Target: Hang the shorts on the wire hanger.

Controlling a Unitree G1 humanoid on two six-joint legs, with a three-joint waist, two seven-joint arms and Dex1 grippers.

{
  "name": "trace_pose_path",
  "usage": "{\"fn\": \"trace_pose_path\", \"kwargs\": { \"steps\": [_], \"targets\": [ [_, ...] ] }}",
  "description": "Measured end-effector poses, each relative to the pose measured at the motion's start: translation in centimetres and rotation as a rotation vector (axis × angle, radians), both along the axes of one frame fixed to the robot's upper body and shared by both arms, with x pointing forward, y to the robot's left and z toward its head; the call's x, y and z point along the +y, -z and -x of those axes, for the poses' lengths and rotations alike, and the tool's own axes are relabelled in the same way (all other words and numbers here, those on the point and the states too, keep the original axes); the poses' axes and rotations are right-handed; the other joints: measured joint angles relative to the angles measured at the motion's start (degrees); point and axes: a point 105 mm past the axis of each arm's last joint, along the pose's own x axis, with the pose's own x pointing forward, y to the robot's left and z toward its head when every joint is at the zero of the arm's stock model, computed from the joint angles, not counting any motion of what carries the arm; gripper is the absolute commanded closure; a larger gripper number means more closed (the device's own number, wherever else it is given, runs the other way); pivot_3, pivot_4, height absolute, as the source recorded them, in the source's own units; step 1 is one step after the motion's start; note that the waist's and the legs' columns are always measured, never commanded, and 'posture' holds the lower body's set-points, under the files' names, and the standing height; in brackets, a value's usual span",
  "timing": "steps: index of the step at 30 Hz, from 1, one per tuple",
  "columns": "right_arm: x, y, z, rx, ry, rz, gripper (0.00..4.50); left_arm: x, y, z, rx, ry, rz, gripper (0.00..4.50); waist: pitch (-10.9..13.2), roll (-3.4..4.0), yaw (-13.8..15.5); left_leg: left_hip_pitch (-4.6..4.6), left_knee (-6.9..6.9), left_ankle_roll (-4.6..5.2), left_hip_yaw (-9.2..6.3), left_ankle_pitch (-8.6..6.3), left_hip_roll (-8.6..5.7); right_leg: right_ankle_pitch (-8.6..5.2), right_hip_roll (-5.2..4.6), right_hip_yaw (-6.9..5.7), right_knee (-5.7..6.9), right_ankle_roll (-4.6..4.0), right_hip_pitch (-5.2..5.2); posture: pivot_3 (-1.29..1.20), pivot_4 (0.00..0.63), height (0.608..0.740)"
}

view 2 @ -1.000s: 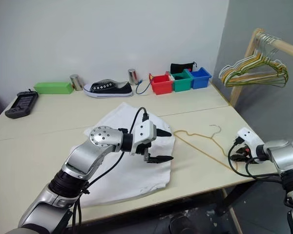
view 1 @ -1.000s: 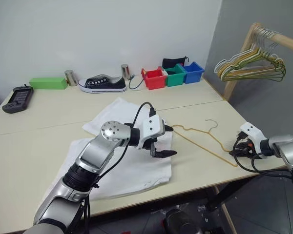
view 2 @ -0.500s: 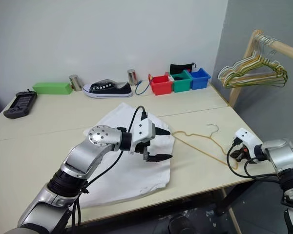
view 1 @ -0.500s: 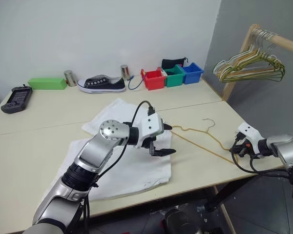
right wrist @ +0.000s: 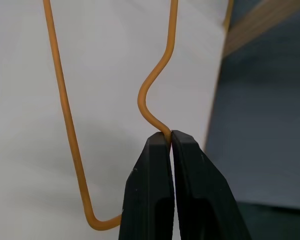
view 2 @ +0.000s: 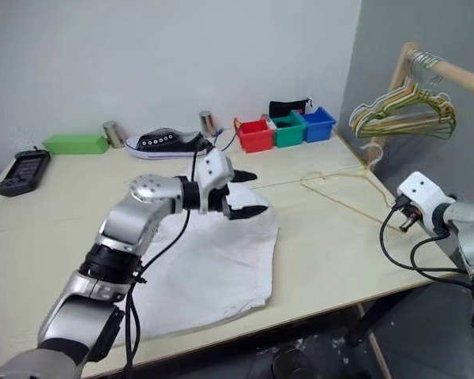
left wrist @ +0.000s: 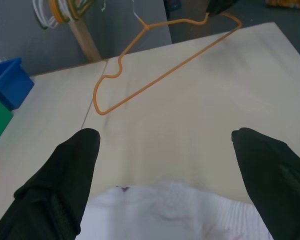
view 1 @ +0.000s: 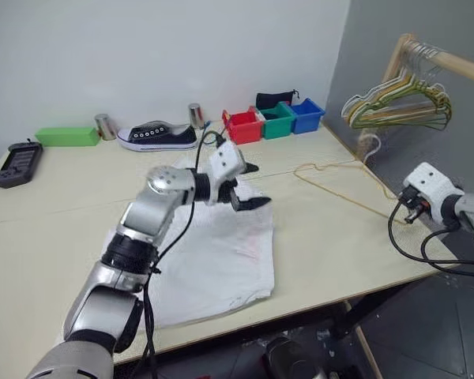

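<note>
The white shorts [view 1: 213, 257] lie spread flat on the table's near half. My left gripper [view 1: 242, 186] hovers open above their far edge, with nothing between its black fingers [left wrist: 65, 185]. The golden wire hanger [view 1: 344, 193] is raised off the table at the right. My right gripper [right wrist: 170, 142] is shut on the wire at a bend near one corner. In the left wrist view the wire hanger [left wrist: 140, 90] hangs beyond the shorts' waistband [left wrist: 175, 215].
A black shoe [view 1: 156, 135], two metal cans, a green box [view 1: 66, 136] and red, green and blue bins [view 1: 275, 121] line the back edge. A black device [view 1: 16, 160] lies far left. A wooden rack with bunched hangers [view 1: 395, 106] stands at the right.
My right gripper closed on the hanger's end and lifted it off the table. My left gripper rose and moved toward the shorts' far edge. The camera turned slightly to the right.
</note>
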Motion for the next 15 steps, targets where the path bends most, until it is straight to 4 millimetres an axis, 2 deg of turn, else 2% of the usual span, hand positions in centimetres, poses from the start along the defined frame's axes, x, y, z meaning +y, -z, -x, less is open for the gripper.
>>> {"fn": "trace_pose_path", "kwargs": {
  "steps": [2, 7, 12, 15],
  "targets": [
    [1.3, -0.9, -0.3, -0.081, -0.09, 0.096, 4.47, 1.2, -1.2, -0.5, 0.002, 0.001, 0.011, 0.0, 0.0, -0.01, -0.33, 0.0, 0.0, 0.0, 0.01, 0.0, 0.0, 0.07, -0.01, 0.01, 0.0, 0.13, 0.02, -0.35, 0.019, 0.74],
    [6.0, -3.1, -1.0, -0.331, -0.366, 0.34, 4.47, 4.3, -3.1, -1.0, 0.061, 0.021, 0.005, 0.0, 0.03, 0.04, -1.36, -0.01, -0.02, 0.0, 0.02, 0.0, 0.0, 0.07, -0.02, 0.0, 0.03, 0.14, -0.02, -0.34, 0.016, 0.74],
    [10.5, -7.3, -1.6, -0.588, -0.528, 0.433, 4.47, 4.9, -2.6, -0.8, 0.098, 0.079, -0.058, 0.0, 0.03, 0.04, -1.52, 0.01, -0.02, 0.0, -0.02, 0.01, 0.0, 0.08, -0.03, -0.01, 0.11, 0.15, 0.0, -0.33, 0.009, 0.74],
    [12.5, -8.3, -1.5, -0.671, -0.596, 0.439, 4.47, 4.9, -1.9, -0.9, 0.098, 0.091, -0.099, 0.0, 0.03, 0.04, -1.38, 0.0, -0.02, 0.0, -0.07, 0.01, 0.01, 0.08, -0.02, -0.04, 0.15, 0.15, 0.0, -0.33, 0.007, 0.74]
  ]
}}
